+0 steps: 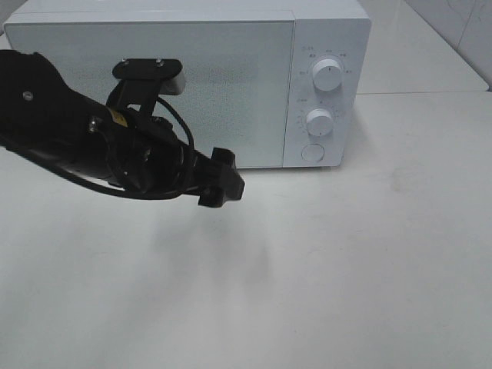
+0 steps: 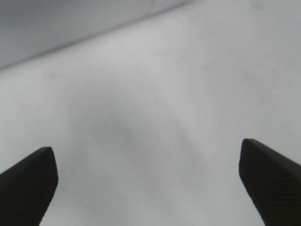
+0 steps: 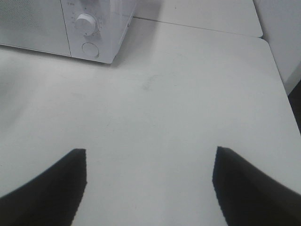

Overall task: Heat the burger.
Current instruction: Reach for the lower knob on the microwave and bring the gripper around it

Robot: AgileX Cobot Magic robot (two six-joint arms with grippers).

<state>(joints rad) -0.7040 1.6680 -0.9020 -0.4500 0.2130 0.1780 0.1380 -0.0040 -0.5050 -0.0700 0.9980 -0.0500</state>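
The burger is out of view in all three views. A white microwave (image 1: 154, 84) stands at the back of the table with its door shut. My left gripper (image 1: 223, 178) hovers above the table just in front of the door's lower right part. In the left wrist view the left gripper (image 2: 148, 155) is open, its dark fingers (image 2: 28, 183) wide apart over bare table, with the microwave's bottom edge (image 2: 56, 28) beyond. My right gripper (image 3: 150, 157) is open with nothing between its fingers, over the table to the right of the microwave (image 3: 70, 28).
The microwave's control panel carries two round knobs (image 1: 328, 77) (image 1: 319, 120) and a round button (image 1: 312, 152). A seam between two white tables (image 1: 430, 93) runs off to the right of the microwave. The right table edge (image 3: 282, 84) shows in the right wrist view.
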